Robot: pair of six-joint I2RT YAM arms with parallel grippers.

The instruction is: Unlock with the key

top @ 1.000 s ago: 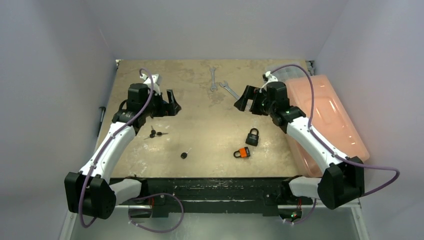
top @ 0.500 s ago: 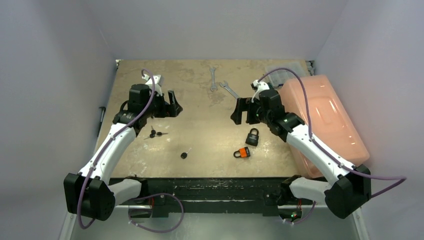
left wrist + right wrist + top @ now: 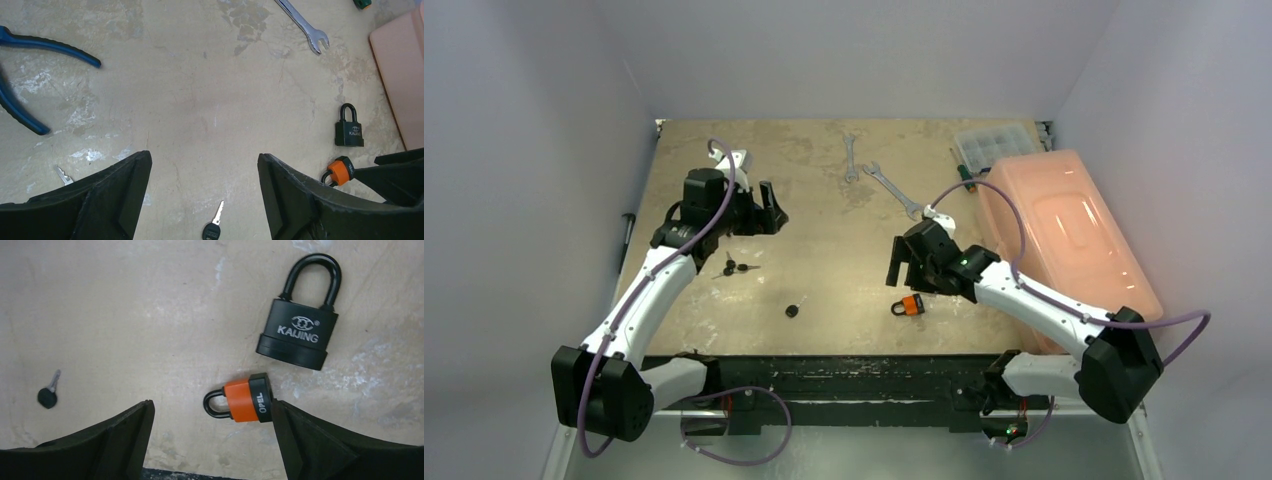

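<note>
A black-headed key (image 3: 793,310) lies alone on the table near the front; it also shows in the left wrist view (image 3: 214,227) and the right wrist view (image 3: 47,392). A black KAIJING padlock (image 3: 300,325) lies flat, and a small orange OPEL padlock (image 3: 245,400) lies just in front of it (image 3: 911,305). My right gripper (image 3: 211,409) hovers open over the orange padlock, whose body is close to the right fingertip (image 3: 280,412). Above the table's left half, my left gripper (image 3: 204,157) hangs open and empty, with the key below it.
Two wrenches (image 3: 851,158) (image 3: 894,190) lie at the back. A pink lidded bin (image 3: 1064,230) fills the right side, with a clear compartment box (image 3: 994,145) behind it. Three keys (image 3: 736,267) lie at the left, and blue pliers handles (image 3: 30,75) are near them.
My right arm swung forward from beside the wrench to above the two padlocks. The left arm stayed in place and its jaws narrowed slightly.
</note>
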